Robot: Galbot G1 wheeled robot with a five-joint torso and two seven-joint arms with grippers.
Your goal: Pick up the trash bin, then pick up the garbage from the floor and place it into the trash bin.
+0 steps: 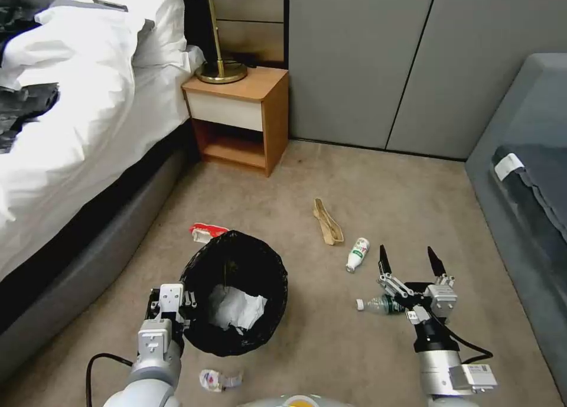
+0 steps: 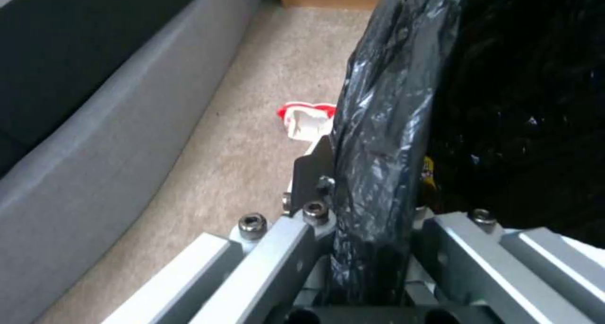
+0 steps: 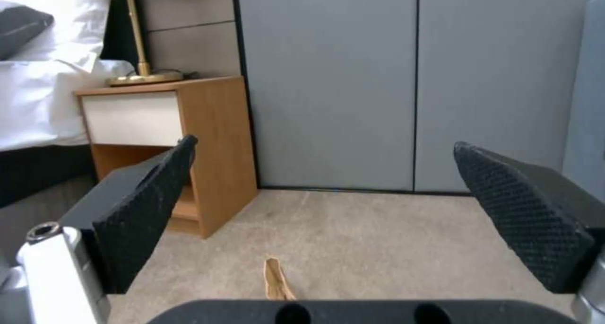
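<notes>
The trash bin (image 1: pixel 236 336), lined with a black bag, hangs just above the carpet with white tissue (image 1: pixel 236 309) inside. My left gripper (image 1: pixel 177 312) is shut on its near-left rim; the left wrist view shows the trash bin (image 2: pixel 391 101) clamped in that gripper (image 2: pixel 372 191). My right gripper (image 1: pixel 410 260) stands open over a clear plastic bottle (image 1: pixel 375 305). Garbage on the floor: a white bottle (image 1: pixel 357 254), a tan peel strip (image 1: pixel 328 221), a red-white packet (image 1: pixel 207 231) and a small crumpled wrapper (image 1: pixel 218 380). The right wrist view shows that gripper (image 3: pixel 326 145) wide open, the strip (image 3: pixel 275 279) ahead.
A bed (image 1: pixel 71 129) runs along the left. A wooden nightstand (image 1: pixel 239 117) with a brass lamp (image 1: pixel 220 70) stands at the back. A grey upholstered seat (image 1: pixel 525 176) lines the right, and grey wall panels (image 1: pixel 366 58) close the far side.
</notes>
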